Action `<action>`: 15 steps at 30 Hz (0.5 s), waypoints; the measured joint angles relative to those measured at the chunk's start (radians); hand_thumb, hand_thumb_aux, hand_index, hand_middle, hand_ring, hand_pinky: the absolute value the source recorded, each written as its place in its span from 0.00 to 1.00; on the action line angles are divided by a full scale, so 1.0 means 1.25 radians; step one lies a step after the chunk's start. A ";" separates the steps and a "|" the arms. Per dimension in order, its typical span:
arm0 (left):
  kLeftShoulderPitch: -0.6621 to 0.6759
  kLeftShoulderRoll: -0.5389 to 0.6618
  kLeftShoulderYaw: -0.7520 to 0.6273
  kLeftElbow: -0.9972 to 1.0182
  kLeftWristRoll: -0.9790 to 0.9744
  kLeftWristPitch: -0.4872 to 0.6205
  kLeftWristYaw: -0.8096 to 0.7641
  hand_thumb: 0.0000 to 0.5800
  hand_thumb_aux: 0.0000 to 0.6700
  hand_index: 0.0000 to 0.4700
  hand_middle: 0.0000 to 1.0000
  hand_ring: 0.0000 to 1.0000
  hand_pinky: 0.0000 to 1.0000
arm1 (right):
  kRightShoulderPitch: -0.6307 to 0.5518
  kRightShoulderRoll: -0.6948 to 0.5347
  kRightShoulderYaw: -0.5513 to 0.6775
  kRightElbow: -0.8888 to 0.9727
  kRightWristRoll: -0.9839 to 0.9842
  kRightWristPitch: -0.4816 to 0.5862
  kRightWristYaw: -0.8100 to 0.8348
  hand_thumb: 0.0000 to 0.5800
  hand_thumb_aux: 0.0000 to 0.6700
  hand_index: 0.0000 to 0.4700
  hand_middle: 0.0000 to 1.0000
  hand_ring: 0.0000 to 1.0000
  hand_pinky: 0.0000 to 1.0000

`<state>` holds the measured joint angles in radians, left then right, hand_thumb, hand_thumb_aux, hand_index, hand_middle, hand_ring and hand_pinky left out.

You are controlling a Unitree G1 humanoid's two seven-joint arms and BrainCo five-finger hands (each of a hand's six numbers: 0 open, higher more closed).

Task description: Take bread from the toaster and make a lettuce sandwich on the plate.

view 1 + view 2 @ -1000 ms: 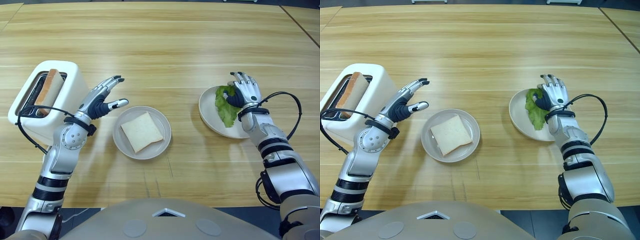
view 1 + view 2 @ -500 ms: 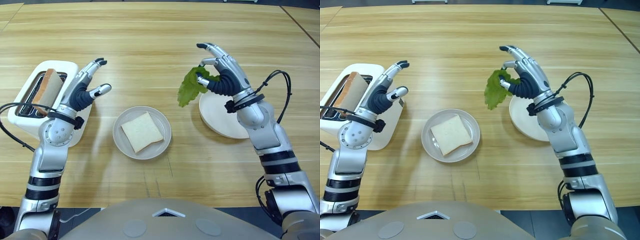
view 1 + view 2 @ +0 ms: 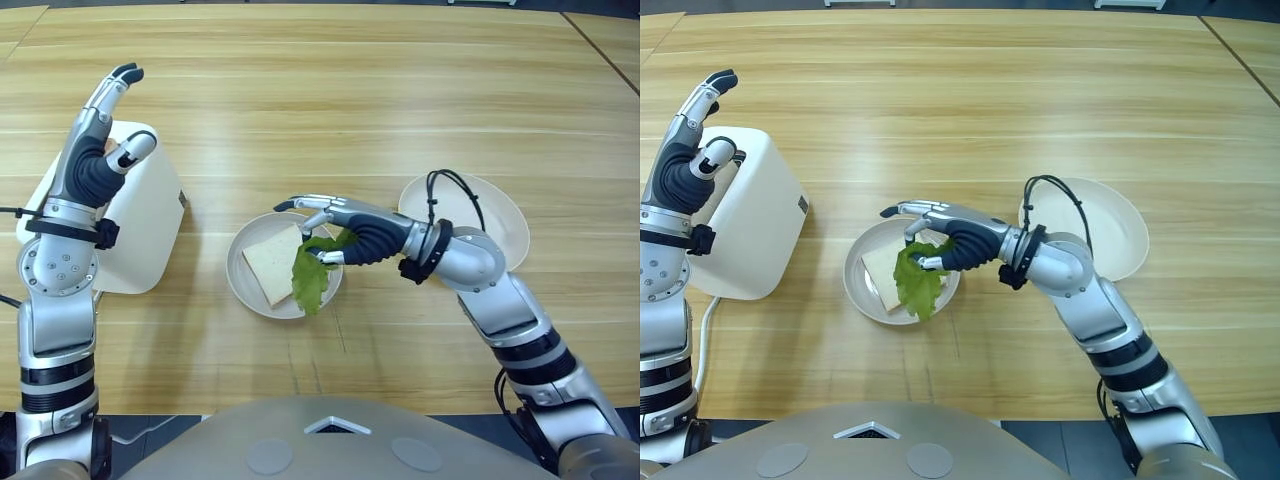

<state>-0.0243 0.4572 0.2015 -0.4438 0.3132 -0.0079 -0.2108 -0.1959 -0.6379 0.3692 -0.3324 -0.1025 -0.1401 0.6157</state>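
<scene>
A white toaster [image 3: 145, 235] stands at the left. My left hand [image 3: 95, 150] is raised over its top with the fingers curved, holding nothing and hiding the slots. In the middle, a round beige plate [image 3: 240, 285] carries one slice of white bread [image 3: 264, 264]. My right hand [image 3: 345, 228] reaches in from the right over this plate and is shut on a green lettuce leaf [image 3: 308, 278]. The leaf hangs down over the slice's right part and the plate's front rim.
A second beige plate [image 3: 495, 215] lies bare at the right, behind my right forearm. The toaster's cable [image 3: 705, 335] runs off toward the table's near left edge. Open wooden tabletop [image 3: 320, 90] stretches across the back.
My right hand has carried the lettuce from the right plate leftward and down over the bread plate. The left hand has risen up and left, now covering the toaster's slots.
</scene>
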 measured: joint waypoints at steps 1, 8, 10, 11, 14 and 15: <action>0.000 0.000 -0.002 0.001 0.000 0.001 -0.003 0.00 0.00 0.00 0.00 0.00 0.00 | -0.013 0.014 0.017 0.030 -0.019 0.000 0.008 1.00 1.00 1.00 0.00 0.00 0.00; 0.000 0.001 -0.009 0.013 0.002 0.004 -0.005 0.00 0.00 0.00 0.00 0.00 0.00 | -0.122 0.124 0.105 0.279 -0.177 -0.058 -0.027 1.00 1.00 1.00 0.00 0.00 0.00; 0.000 0.001 -0.013 0.017 0.002 0.004 -0.005 0.00 0.00 0.00 0.00 0.00 0.00 | -0.150 0.149 0.114 0.337 -0.226 -0.077 -0.062 1.00 1.00 1.00 0.00 0.00 0.00; 0.000 0.001 -0.014 0.019 0.002 0.004 -0.005 0.00 0.00 0.00 0.00 0.00 0.00 | -0.163 0.155 0.120 0.361 -0.250 -0.087 -0.080 1.00 1.00 1.00 0.00 0.00 0.00; 0.000 0.001 -0.021 0.023 0.003 0.004 -0.006 0.00 0.00 0.00 0.00 0.00 0.00 | -0.181 0.173 0.128 0.403 -0.307 -0.112 -0.122 1.00 1.00 1.00 0.00 0.00 0.00; 0.000 0.001 -0.023 0.023 0.003 0.004 -0.007 0.00 0.00 0.00 0.00 0.00 0.00 | -0.185 0.176 0.129 0.409 -0.322 -0.119 -0.134 1.00 1.00 1.00 0.00 0.00 0.00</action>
<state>-0.0243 0.4581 0.1727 -0.4144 0.3173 -0.0029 -0.2195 -0.4275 -0.4175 0.5302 0.1790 -0.5051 -0.2888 0.4485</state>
